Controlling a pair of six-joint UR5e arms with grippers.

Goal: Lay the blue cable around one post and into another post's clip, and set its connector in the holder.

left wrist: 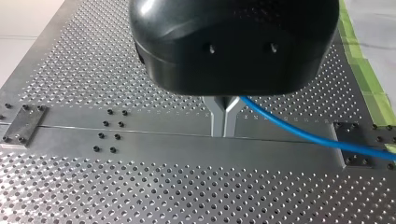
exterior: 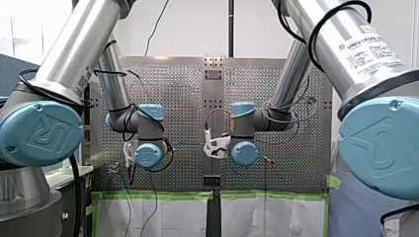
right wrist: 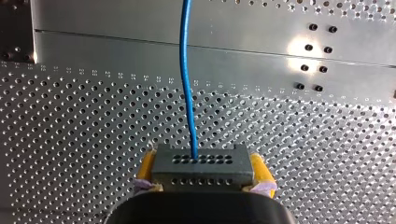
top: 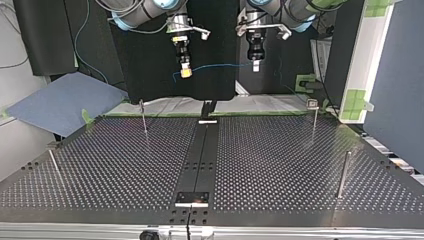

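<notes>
**The right claw (right wrist: 201, 163) gripped the connector (right wrist: 201, 169); the left claw (left wrist: 225, 130) pinched the blue cable (right wrist: 183, 46)**

In the right wrist view, the right claw's yellow pads (right wrist: 148, 164) pressed on the two short sides of the connector. It was a dark grey block with two rows of small holes in its face. The blue cable left one hole in the upper row. From there it ran straight away from the claw, over the perforated counter (right wrist: 84, 121) and its plain centre strip (right wrist: 140, 56).

In the left wrist view, the left claw's two metal fingers (left wrist: 218, 116) met at their tips, closed on the blue cable. The cable came out beside the fingers and ran off to one side, above the counter, toward the green tape (left wrist: 369, 74) at its edge.

In the top view, both claws hung high at the far side of the scene. The right claw (top: 186, 71) was left of the middle and the left claw (top: 256, 65) right of it, near each other but apart. The blue cable spanned the gap between them in a shallow line, in the air and well apart from the posts.

Four thin posts stood upright on the counter. Two were far, at left (top: 143, 116) and right (top: 314, 121), and two were near, at left (top: 55, 167) and right (top: 343, 175). The far right post carried a small head on top. A small plate (top: 192, 198) with a pale bar lay at the near end of the centre strip. Whether that was the holder could not be told.
</notes>
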